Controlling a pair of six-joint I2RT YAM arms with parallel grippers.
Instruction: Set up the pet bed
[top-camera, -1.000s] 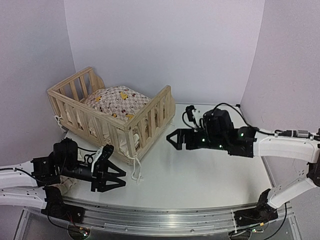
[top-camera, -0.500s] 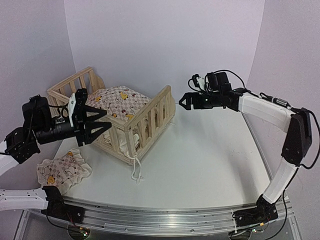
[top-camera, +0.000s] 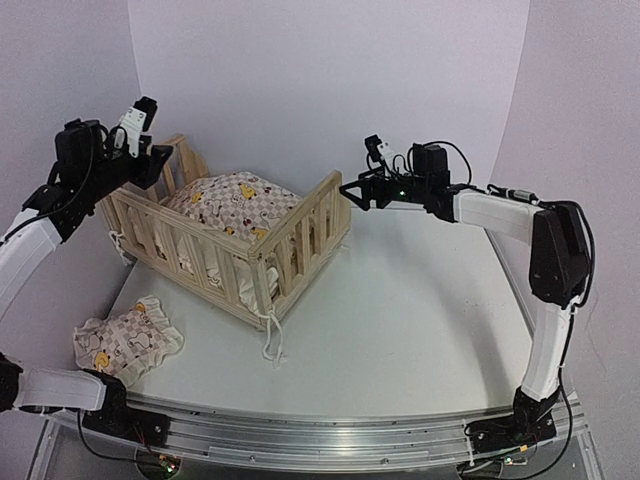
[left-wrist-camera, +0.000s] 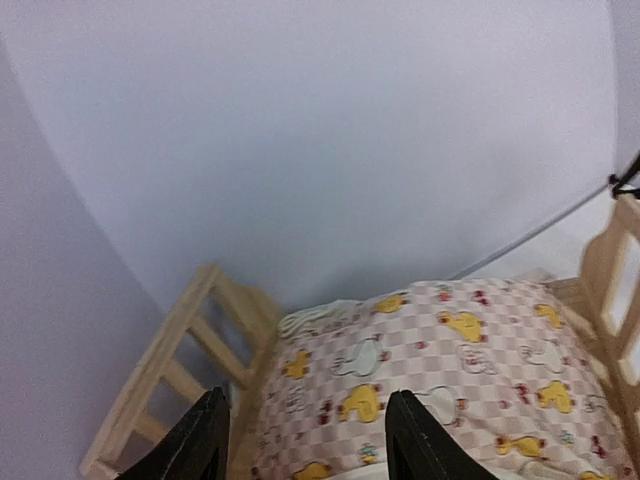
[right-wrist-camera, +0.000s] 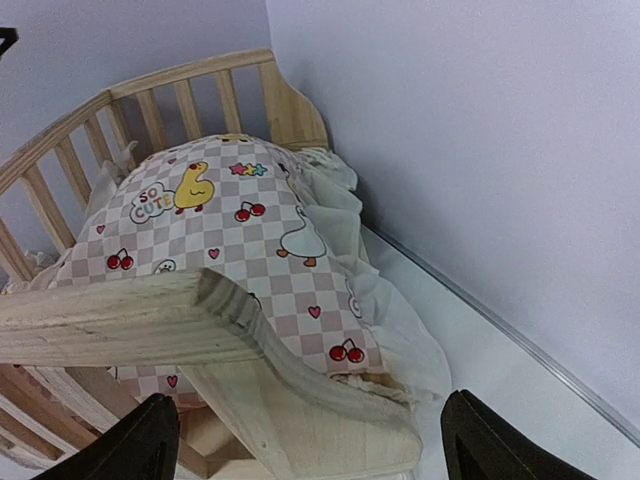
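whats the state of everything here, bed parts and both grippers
frame: upright on the table
cushion: lying inside the frame, puffed up
small pillow: flat on the table, outside the frame
tie strings: loose, trailing from the frame's near corner
left gripper: open, empty, at the frame's left end
right gripper: open, empty, over the frame's end

Slatted rails (top-camera: 188, 232) around cushion (top-camera: 232, 200); top open

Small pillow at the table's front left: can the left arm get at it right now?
Probably yes. The pillow lies in the open, apart from the crib, and the left gripper is up by the crib, open and empty.
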